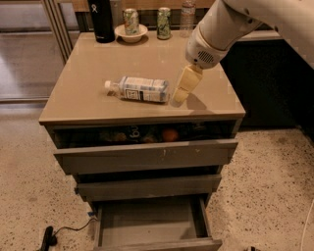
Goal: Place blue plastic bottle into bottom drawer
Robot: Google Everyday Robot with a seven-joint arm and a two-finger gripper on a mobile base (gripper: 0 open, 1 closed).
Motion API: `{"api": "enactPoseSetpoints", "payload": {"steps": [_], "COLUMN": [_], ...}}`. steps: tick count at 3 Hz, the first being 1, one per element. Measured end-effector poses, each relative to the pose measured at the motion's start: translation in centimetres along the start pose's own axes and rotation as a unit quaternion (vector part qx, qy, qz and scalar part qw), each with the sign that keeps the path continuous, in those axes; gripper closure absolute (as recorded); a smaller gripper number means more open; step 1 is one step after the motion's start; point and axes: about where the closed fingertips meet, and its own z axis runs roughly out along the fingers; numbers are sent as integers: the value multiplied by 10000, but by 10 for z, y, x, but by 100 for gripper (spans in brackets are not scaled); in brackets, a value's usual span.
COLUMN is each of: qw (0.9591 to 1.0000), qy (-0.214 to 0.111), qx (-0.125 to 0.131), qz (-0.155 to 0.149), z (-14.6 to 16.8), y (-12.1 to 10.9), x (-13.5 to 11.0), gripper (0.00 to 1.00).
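Note:
The blue plastic bottle (140, 89) lies on its side on the tan cabinet top (88, 63), white cap to the left and bluish base to the right. My gripper (176, 99) hangs down from the white arm at the upper right. Its cream tip sits just right of the bottle's base, well above the cabinet top. It holds nothing. The bottom drawer (147, 220) is pulled open below, and its bare grey inside shows.
The top drawer (147, 156) is partly open with fruit inside. The middle drawer (147, 186) is slightly open. A black flask (100, 17), a bowl with a can (130, 33), another can (163, 23) and a clear bottle (187, 14) stand at the back. A cable (49, 238) lies on the floor.

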Motion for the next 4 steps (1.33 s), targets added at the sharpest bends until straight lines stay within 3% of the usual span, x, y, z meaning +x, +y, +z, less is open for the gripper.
{"api": "enactPoseSetpoints", "payload": {"steps": [3,4], "qw": [9987,9959], "qy": [-500,-881], "qx": [11,-68], "qz": [21,178], "z": [33,42], "y": [-23,-30], "x": [-31,-44], "gripper": [0,0]}}
